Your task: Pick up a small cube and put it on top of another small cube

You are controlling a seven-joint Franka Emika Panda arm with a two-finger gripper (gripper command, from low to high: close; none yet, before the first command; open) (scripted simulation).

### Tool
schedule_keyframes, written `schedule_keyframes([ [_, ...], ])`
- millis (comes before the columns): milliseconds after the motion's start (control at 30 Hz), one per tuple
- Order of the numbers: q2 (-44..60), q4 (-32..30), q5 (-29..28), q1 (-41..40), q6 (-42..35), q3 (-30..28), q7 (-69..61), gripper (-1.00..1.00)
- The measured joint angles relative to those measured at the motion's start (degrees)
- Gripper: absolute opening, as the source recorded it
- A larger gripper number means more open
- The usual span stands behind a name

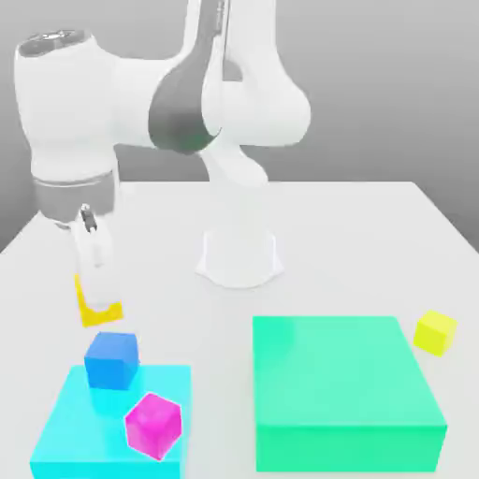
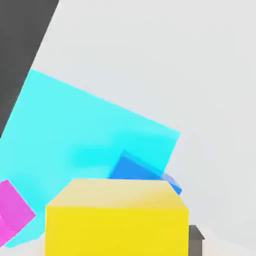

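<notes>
My gripper (image 1: 97,285) is shut on a small yellow cube (image 1: 98,309), which fills the near part of the hand view (image 2: 117,217). A small blue cube (image 1: 112,360) sits on the far edge of a flat cyan block (image 1: 65,426), just below and in front of the held cube. In the hand view the blue cube (image 2: 137,170) peeks out beyond the yellow one. A magenta cube (image 1: 152,424) rests on the same cyan block, nearer the front. Another small yellow cube (image 1: 435,332) lies on the table at the exterior view's right.
A large green block (image 1: 341,388) stands on the white table (image 1: 355,234) between the cyan block and the far yellow cube. The arm's white base (image 1: 239,257) rises at the middle back. The table's edge shows beside the cyan block (image 2: 75,130) in the hand view.
</notes>
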Motion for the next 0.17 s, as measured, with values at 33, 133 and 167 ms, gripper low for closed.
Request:
schedule_keyframes([
  [33,1.9,-0.5,0.5,0.1,2.4,0.0,-0.3,-1.0],
  [133,3.3,-0.8,1.0,0.3,4.0,-0.1,-0.6,1.0],
  [167,3.3,-0.8,0.9,0.3,4.0,-0.1,-0.6,1.0],
])
